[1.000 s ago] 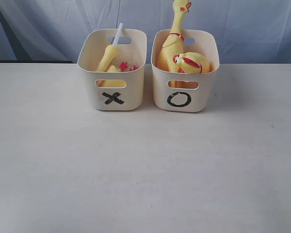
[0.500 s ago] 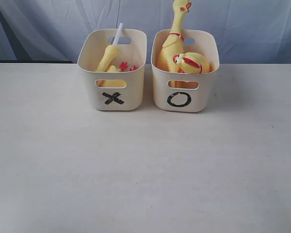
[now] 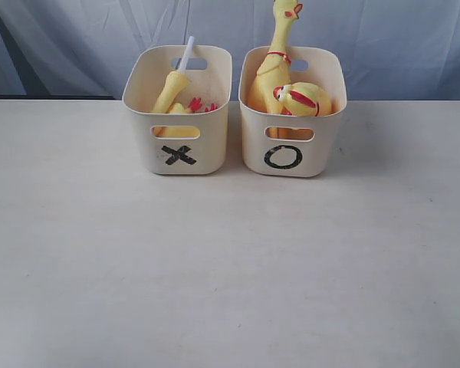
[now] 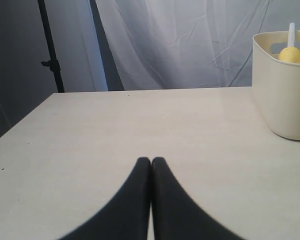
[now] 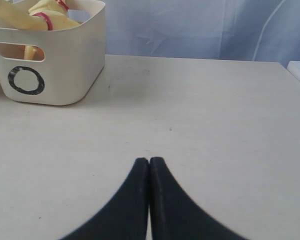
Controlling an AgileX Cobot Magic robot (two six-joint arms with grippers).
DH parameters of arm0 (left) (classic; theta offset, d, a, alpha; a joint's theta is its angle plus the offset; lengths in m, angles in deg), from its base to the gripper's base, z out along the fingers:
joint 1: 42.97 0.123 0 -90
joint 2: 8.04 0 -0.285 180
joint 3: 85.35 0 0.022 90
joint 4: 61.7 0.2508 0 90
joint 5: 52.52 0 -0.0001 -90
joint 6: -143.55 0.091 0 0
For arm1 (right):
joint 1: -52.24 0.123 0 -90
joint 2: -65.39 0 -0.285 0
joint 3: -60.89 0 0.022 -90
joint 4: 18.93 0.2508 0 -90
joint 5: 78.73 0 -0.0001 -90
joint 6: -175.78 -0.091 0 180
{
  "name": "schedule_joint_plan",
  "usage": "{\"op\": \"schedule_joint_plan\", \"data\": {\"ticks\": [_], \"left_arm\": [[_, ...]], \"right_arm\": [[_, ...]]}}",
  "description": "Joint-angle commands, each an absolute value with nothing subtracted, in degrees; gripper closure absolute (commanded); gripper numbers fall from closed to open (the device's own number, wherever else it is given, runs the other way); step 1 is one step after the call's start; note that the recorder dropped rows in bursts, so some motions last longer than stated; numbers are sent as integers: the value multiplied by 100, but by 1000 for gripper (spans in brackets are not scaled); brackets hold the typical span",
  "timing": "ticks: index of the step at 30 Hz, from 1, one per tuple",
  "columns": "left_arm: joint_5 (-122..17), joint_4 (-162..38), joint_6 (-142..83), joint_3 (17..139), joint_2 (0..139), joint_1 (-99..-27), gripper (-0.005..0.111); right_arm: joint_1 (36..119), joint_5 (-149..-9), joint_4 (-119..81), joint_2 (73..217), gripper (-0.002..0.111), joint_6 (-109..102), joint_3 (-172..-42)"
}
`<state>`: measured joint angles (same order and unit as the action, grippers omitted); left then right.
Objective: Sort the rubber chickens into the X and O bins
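The left gripper [image 4: 151,162] is pressing its two black fingers flat together and pinching nothing, with the X bin [image 4: 282,100] standing near it, off to one side. The right gripper [image 5: 149,162] is pressing its fingers together in the same way, empty too, out past the O bin [image 3: 322,146], which is sitting just beside the X bin on the right arm's side.

Inside the X bin a headless chicken body [image 3: 171,90] is leaning against the far wall, a white tube [image 3: 186,54] is sticking up from its top end past the rim, and red feet [image 3: 199,105] are showing beside it. In the neighbouring O bin a whole chicken [image 3: 280,46] is standing upright, its neck and head rising well above the rim, and a second chicken [image 3: 303,100] is lying curled against it.

Both bins are resting on a pale table [image 3: 230,268]. Behind the X bin a light blue cloth [image 3: 383,46] is hanging.
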<state>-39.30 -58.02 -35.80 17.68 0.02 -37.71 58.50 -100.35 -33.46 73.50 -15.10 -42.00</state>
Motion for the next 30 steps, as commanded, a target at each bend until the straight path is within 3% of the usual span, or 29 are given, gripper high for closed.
{"op": "schedule_joint_plan", "data": {"ticks": [1, 24, 30], "left_arm": [[-3922, -5819, -3583, 1743, -25, -3739, 107], [-3922, -5819, -3583, 1743, -25, -3753, 107], [-3922, -5819, -3583, 1743, -25, -4157, 107]], "right_arm": [[5865, -9961, -3388, 7317, 109, -1471, -4189], [6364, -9936, -3388, 7317, 109, -1471, -4189], [6364, -9936, -3388, 7317, 109, -1471, -4189]]}}
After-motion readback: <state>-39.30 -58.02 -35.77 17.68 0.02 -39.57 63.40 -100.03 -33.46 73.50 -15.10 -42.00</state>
